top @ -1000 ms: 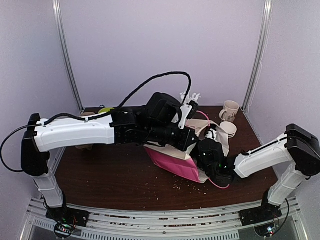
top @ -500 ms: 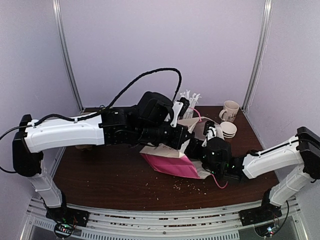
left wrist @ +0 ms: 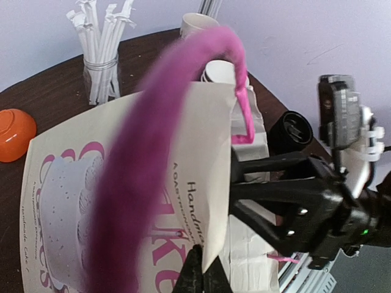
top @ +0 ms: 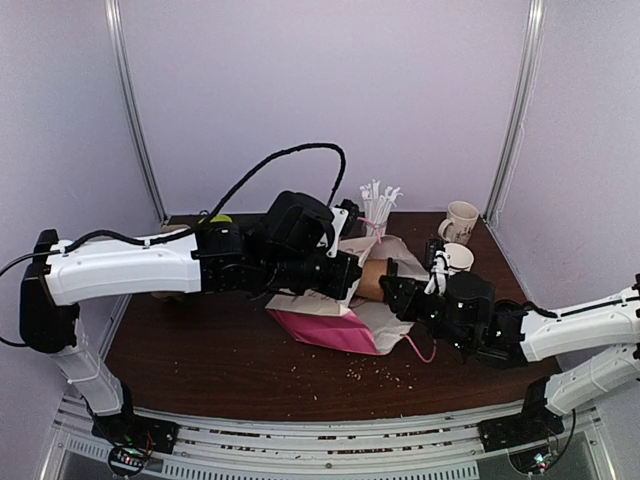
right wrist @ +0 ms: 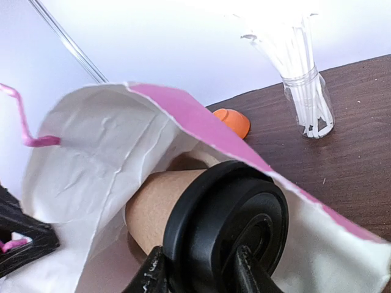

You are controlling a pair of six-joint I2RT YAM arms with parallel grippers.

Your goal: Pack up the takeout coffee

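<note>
While the right gripper (right wrist: 200,271) clamps the takeout coffee (right wrist: 183,204) by its black lid (right wrist: 229,223), one finger on each side of the lid, the cup lies on its side with its brown body pushed into the open mouth of the paper bag (right wrist: 91,177) and the lid just at the opening. Seen from above, the cup sits between the two grippers, near the middle of the bench (top: 200,350). The left gripper (left wrist: 201,271) is pinched tight on the bag's upper paper edge, holding the mouth up, and the bag's pink handle (left wrist: 159,152) loops blurred across its wrist view. There is one takeout coffee and one bag, pink outside and white inside, with a printed cake on its face. Towards the back of the bench stand one cream mug (top: 461,220), one short stack of paper cups (top: 457,258), one glass of straws (top: 375,208) holding several white wrapped straws, and one orange bowl (right wrist: 232,121). The left arm (top: 130,265) reaches low from the left, its forearm about level, a black cable (top: 290,160) arching over it. The right arm (top: 580,325) stretches low from the right, almost flat over the bench, its wrist pointing left into the bag.
</note>
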